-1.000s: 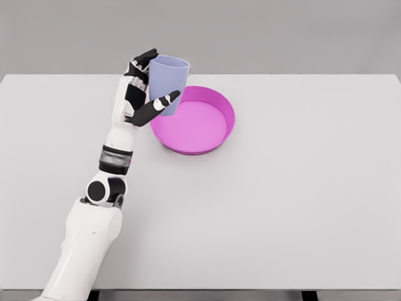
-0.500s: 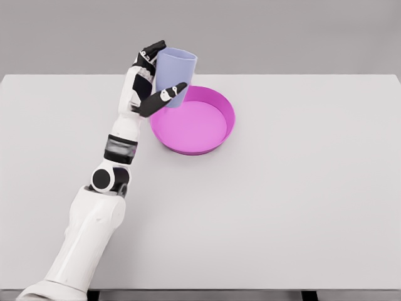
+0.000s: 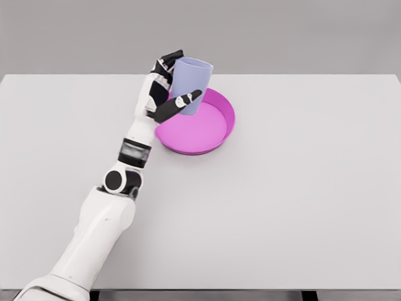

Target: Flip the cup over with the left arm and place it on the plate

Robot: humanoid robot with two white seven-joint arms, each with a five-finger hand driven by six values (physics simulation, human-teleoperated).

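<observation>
Head view: my left hand (image 3: 164,91) grips the cup (image 3: 192,84).
I see it held upright above the pink plate (image 3: 216,135).

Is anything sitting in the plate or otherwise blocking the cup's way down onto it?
Nothing visible blocks it. The left hand holds the cup upright over the back part of the pink plate, and the plate's inside is bare. Only the table surrounds it.

Cup (image 3: 192,84) over plate's (image 3: 220,133) back rim
</observation>
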